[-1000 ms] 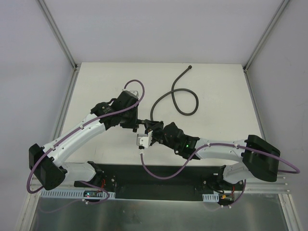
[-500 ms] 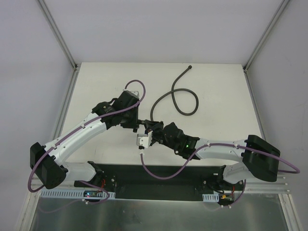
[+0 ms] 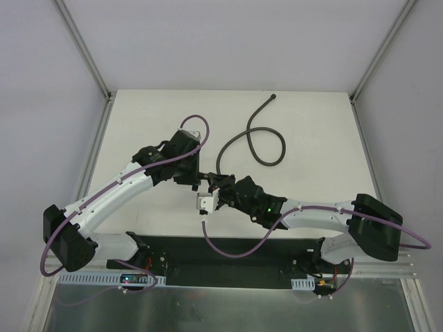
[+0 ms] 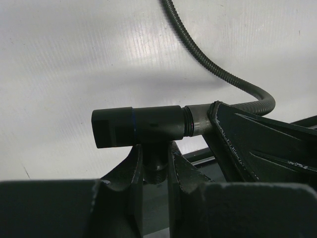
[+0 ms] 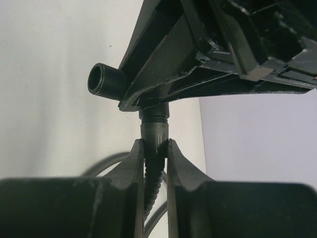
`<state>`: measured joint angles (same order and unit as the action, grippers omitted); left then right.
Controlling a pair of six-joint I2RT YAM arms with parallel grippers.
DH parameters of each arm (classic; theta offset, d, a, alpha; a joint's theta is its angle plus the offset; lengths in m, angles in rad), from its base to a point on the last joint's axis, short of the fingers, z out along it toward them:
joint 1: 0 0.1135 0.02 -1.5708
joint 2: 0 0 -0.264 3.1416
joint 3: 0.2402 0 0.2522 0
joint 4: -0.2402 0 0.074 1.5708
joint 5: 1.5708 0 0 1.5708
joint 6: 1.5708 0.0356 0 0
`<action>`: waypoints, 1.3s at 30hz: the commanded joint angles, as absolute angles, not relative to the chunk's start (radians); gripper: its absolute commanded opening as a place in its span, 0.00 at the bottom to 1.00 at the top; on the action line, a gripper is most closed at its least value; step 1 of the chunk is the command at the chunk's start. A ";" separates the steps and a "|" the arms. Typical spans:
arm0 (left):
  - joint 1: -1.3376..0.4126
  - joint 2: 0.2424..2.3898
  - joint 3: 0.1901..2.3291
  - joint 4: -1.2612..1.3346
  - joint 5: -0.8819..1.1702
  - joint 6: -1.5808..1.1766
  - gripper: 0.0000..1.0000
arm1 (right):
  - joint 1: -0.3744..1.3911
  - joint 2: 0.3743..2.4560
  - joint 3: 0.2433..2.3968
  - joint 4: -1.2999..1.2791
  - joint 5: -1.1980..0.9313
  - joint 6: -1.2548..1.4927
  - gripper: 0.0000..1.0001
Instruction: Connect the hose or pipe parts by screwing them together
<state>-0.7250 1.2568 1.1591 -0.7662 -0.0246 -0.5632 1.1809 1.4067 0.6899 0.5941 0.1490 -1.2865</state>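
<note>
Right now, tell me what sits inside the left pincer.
The left pincer clamps the T-fitting's threaded stem; the crossbar sits above its fingers. How deep the hose end enters is hidden.

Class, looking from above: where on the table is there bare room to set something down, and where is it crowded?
Free: the far-left corner of the table, beyond the left arm; the right strip between the hose loop and the table edge. Crowded: the centre, where the left gripper holds the fitting and the right gripper holds the hose end.
</note>
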 commanded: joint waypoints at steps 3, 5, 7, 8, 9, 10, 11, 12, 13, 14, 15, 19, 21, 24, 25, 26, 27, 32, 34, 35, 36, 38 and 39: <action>-0.730 1.227 1.161 -0.723 0.069 -0.532 0.00 | 1.187 1.407 0.709 0.657 0.130 -1.267 0.00; -0.730 1.221 1.151 -0.713 0.083 -0.514 0.00 | 1.186 1.405 0.710 0.661 0.132 -1.267 0.01; -0.730 1.215 1.141 -0.704 0.100 -0.483 0.00 | 1.187 1.407 0.709 0.664 0.133 -1.272 0.00; -0.730 1.206 1.135 -0.704 0.100 -0.476 0.00 | 1.187 1.405 0.709 0.663 0.136 -1.276 0.00; -0.730 1.203 1.135 -0.704 0.098 -0.466 0.00 | 1.186 1.405 0.710 0.664 0.138 -1.278 0.00; -0.730 1.200 1.132 -0.706 0.097 -0.465 0.00 | 1.186 1.408 0.712 0.664 0.140 -1.276 0.00; -0.730 1.197 1.131 -0.706 0.098 -0.463 0.00 | 1.187 1.408 0.715 0.666 0.143 -1.273 0.00; -0.730 1.197 1.131 -0.706 0.097 -0.462 0.00 | 1.186 1.408 0.719 0.667 0.146 -1.261 0.01; -0.732 1.198 1.131 -0.704 0.100 -0.460 0.00 | 1.186 1.410 0.722 0.667 0.146 -1.255 0.01; -0.730 1.201 1.132 -0.704 0.107 -0.462 0.00 | 1.187 1.413 0.727 0.667 0.146 -1.252 0.00; -0.732 1.206 1.134 -0.706 0.110 -0.463 0.00 | 1.190 1.416 0.730 0.667 0.147 -1.250 0.00; -0.730 1.219 1.134 -0.706 0.098 -0.469 0.00 | 1.203 1.442 0.755 0.663 0.198 -1.233 0.00; -0.730 1.221 1.132 -0.704 0.086 -0.474 0.00 | 1.203 1.443 0.767 0.647 0.204 -1.218 0.01; -0.732 1.224 1.132 -0.698 0.071 -0.474 0.00 | 1.207 1.448 0.790 0.621 0.216 -1.187 0.00; -0.732 1.227 1.134 -0.696 0.068 -0.471 0.00 | 1.209 1.453 0.790 0.621 0.219 -1.186 0.00; -0.732 1.229 1.134 -0.689 0.066 -0.469 0.00 | 1.212 1.454 0.792 0.621 0.221 -1.184 0.00; -0.732 1.232 1.134 -0.689 0.063 -0.466 0.00 | 1.216 1.456 0.793 0.621 0.221 -1.181 0.00; -0.732 1.238 1.129 -0.673 0.064 -0.468 0.00 | 1.226 1.454 0.796 0.618 0.180 -1.160 0.00; -0.732 1.229 1.126 -0.663 0.084 -0.469 0.00 | 1.226 1.463 0.796 0.623 0.173 -1.149 0.01; -0.732 1.227 1.123 -0.660 0.092 -0.468 0.00 | 1.226 1.465 0.793 0.626 0.173 -1.149 0.00; -0.732 1.223 1.121 -0.655 0.095 -0.465 0.00 | 1.224 1.470 0.790 0.633 0.172 -1.146 0.00; -0.732 1.210 1.111 -0.652 0.095 -0.457 0.00 | 1.226 1.471 0.793 0.635 0.169 -1.137 0.00; -0.732 1.209 1.109 -0.652 0.092 -0.456 0.00 | 1.224 1.471 0.796 0.634 0.170 -1.123 0.01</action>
<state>-0.7181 1.2423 1.1141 -0.7364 -0.0257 -0.4675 1.2118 1.4570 0.7357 0.5629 0.2192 -1.1736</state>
